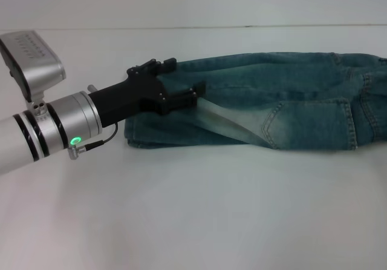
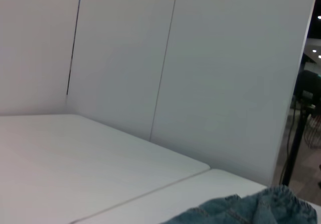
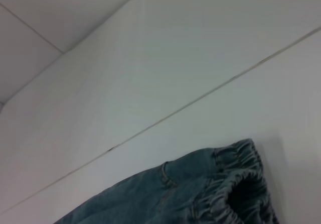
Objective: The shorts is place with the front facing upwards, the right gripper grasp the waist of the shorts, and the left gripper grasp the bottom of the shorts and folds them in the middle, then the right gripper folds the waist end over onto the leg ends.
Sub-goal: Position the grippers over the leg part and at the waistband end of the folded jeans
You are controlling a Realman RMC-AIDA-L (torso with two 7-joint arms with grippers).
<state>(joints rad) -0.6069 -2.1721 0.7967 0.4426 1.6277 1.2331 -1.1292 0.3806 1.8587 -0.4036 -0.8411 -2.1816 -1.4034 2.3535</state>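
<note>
The blue denim shorts (image 1: pixel 290 100) lie flat on the white table (image 1: pixel 181 221), folded lengthwise, with a back pocket facing up. Their leg ends point left and the waist runs off the right edge of the head view. My left gripper (image 1: pixel 184 79) hovers at the leg end with its black fingers spread open and nothing between them. A bunched bit of denim (image 2: pixel 251 209) shows in the left wrist view. The right wrist view shows the elastic waistband (image 3: pixel 241 184) close by. My right gripper is out of sight.
The white table has a seam line (image 3: pixel 200 101) running behind the shorts. White wall panels (image 2: pixel 150 58) stand behind the table. A dark stand (image 2: pixel 301 113) is off past the wall's edge.
</note>
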